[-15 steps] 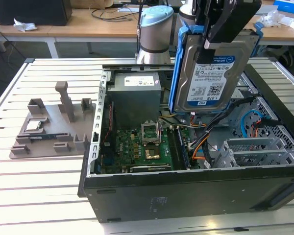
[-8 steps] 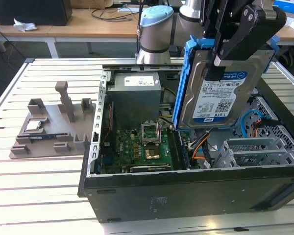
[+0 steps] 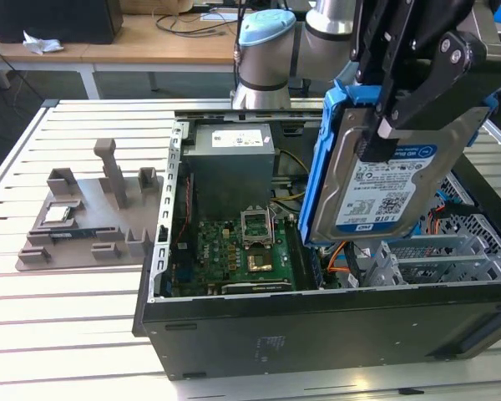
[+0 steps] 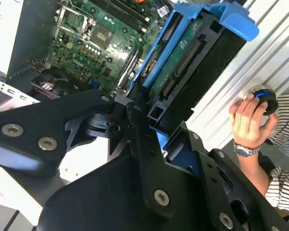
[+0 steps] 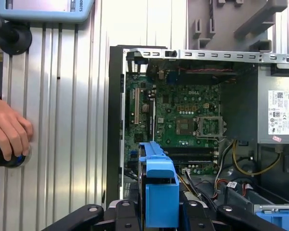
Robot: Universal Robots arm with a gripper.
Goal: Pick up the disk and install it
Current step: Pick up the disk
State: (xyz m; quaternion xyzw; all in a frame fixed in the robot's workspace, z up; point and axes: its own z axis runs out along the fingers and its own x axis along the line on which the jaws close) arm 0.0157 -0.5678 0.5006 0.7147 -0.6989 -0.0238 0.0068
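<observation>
Install step judged in hand: disk (image 3: 384,180) clamped in the jaws, held tilted above the case (image 3: 234,334) at 3 o'clock in the exterior view; alignment to the bay (image 3: 438,255) judged needed.

Disk (image 3: 392,188): up off the bench, standing on edge, over the end of the open case at the exterior view's right.
Tool (image 3: 377,140): right above the disk, clamped on its upper edge.
Case (image 3: 259,334): lying on the bench (image 3: 67,334), open side up, mid-scene.
Motherboard (image 3: 225,251): flat on the case floor, below the disk and toward the exterior view's left.
Power-supply box (image 3: 230,163): inside the case, behind the motherboard.
Fixture tray (image 3: 83,225): on the bench, outside the case at the exterior view's left, with a chip (image 3: 57,214) sitting on it.
Arm base (image 3: 263,58): behind the case.
Hand (image 5: 9,132): on a round knob (image 5: 7,158) on the bench, outside the case wall.
</observation>
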